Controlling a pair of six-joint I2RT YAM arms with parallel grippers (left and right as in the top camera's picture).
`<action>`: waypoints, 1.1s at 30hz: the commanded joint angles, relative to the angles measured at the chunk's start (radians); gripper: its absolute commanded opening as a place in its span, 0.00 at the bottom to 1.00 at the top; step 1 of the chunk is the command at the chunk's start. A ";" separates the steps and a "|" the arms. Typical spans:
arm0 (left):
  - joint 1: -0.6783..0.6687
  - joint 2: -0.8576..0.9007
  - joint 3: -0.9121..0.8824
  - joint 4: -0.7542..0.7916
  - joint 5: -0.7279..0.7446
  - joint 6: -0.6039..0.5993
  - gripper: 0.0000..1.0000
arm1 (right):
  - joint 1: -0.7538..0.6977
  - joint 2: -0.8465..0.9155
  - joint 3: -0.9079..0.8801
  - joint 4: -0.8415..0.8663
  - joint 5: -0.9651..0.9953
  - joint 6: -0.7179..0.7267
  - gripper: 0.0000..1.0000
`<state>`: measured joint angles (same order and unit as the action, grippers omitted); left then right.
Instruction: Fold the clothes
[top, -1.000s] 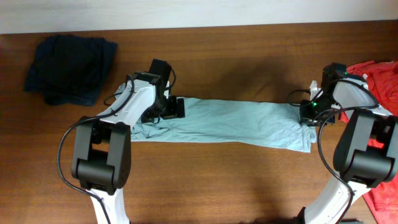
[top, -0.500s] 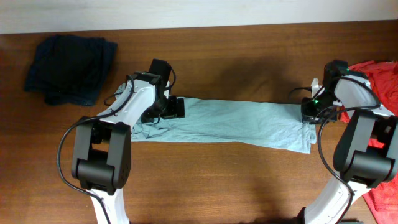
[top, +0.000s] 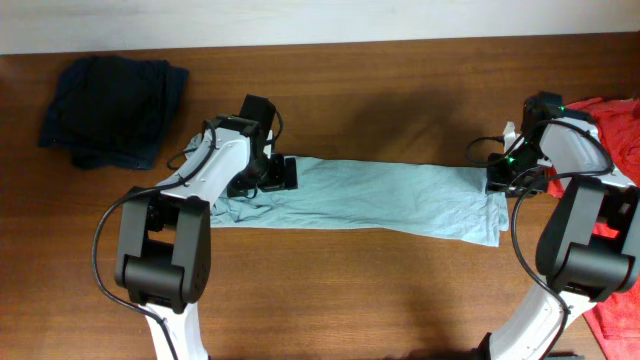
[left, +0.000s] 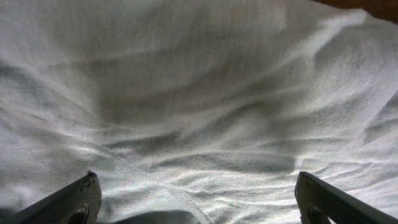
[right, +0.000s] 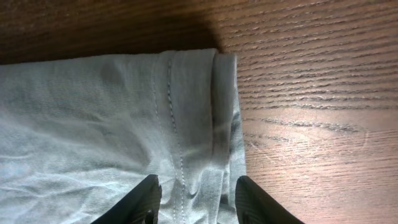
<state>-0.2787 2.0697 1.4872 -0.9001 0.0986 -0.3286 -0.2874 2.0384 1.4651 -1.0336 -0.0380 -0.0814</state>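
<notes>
- Two claws, one garment: I have the pale blue garment (top: 380, 197) stretched in a long band on the table (top: 350, 290), one end under each claw.
- Left claw (left: 199, 208), fingers spread wide, hangs low with rumpled cloth filling everything below and ahead of it. I cannot tell whether the tips touch the fabric.
- Right claw (right: 199, 202), fingers likewise apart and gripping nothing, sits over the band's other end. The stitched hem (right: 214, 118) runs straight ahead between its fingers, with bare wood beyond the cloth's edge.
- Handling, as I judge it: a thin, soft knit, light and limp, with no stiffness to hold a shape. It is likely to drape, wrinkle and drag on the wood rather than slide cleanly.
- Best hold, in my view: the doubled hem ahead of the right claw, where the extra layers give the fingers something to pinch. For the left claw, a raised ridge of cloth directly below it.
- Surface: dark, flat wood with a fine grain, probably smooth enough that a one-sided pull shifts the whole band.
- Room: a dark navy pile (top: 112, 108) lies well off the left claw's outer side. A red garment (top: 612, 125) lies just outside the right claw, near enough to snag.
</notes>
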 joint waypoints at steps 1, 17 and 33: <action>-0.003 -0.023 -0.010 -0.001 0.010 0.004 0.99 | 0.004 -0.021 0.010 0.010 0.019 0.007 0.44; -0.003 -0.023 -0.010 -0.001 0.010 0.004 0.99 | 0.006 -0.021 -0.066 0.089 0.012 0.008 0.32; -0.003 -0.023 -0.010 -0.001 0.010 0.004 0.99 | 0.006 -0.021 -0.065 0.089 0.012 0.007 0.18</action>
<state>-0.2787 2.0697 1.4872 -0.9001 0.0986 -0.3286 -0.2874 2.0384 1.4048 -0.9470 -0.0349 -0.0799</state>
